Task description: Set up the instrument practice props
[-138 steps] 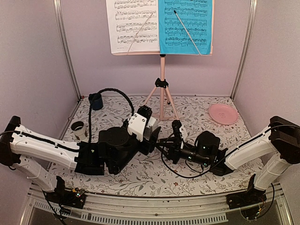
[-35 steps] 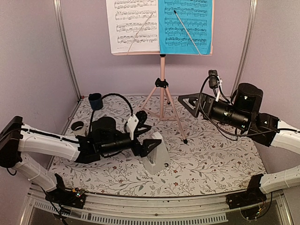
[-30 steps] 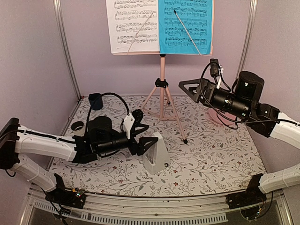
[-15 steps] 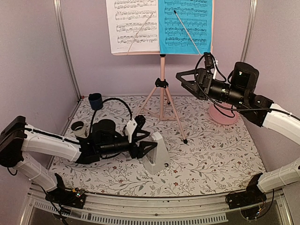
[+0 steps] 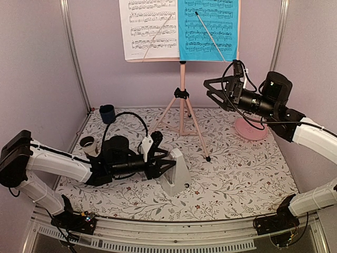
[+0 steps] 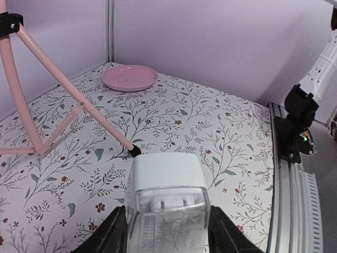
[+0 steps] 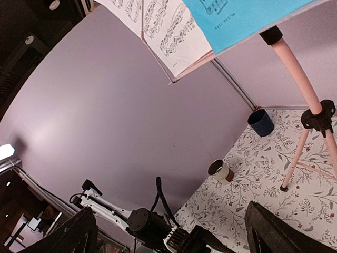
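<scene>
The pink music stand (image 5: 182,79) rises at the back, with the white sheet (image 5: 147,29) and the blue sheet (image 5: 208,29) on its desk. The white metronome (image 5: 176,171) stands upright on the floral table. My left gripper (image 5: 164,162) reaches it from the left; in the left wrist view the metronome (image 6: 166,195) fills the gap and both fingers press its sides. My right gripper (image 5: 210,88) hangs open in the air, right of the stand's pole and below the blue sheet (image 7: 237,16), holding nothing. The right wrist view also shows the white sheet (image 7: 168,31) and the pole (image 7: 297,74).
A dark blue cup (image 5: 107,113) sits at the back left, a white cup (image 5: 88,144) by the left wall. A pink plate (image 5: 250,128) lies at the back right, partly behind my right arm. The stand's tripod leg (image 6: 79,100) ends just beyond the metronome.
My left gripper's fingers have closed in on the metronome, which has been lowered onto the table. The right gripper has risen and turned toward the stand's desk, and has opened wide.
</scene>
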`<action>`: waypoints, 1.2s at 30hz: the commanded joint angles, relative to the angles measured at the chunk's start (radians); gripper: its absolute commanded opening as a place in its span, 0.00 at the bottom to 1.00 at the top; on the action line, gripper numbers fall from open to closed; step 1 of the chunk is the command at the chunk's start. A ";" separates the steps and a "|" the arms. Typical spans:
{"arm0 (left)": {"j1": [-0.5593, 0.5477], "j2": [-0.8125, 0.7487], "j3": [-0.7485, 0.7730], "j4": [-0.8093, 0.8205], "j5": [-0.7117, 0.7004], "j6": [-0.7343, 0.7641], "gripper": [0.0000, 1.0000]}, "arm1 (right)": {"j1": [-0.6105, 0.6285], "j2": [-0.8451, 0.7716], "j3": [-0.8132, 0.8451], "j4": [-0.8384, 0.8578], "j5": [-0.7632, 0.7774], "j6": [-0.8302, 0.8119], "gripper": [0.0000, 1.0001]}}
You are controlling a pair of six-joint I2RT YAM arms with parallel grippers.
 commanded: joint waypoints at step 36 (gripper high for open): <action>-0.024 0.034 0.045 0.062 -0.027 0.050 0.57 | 0.120 0.385 -0.178 0.052 -0.274 -0.081 0.67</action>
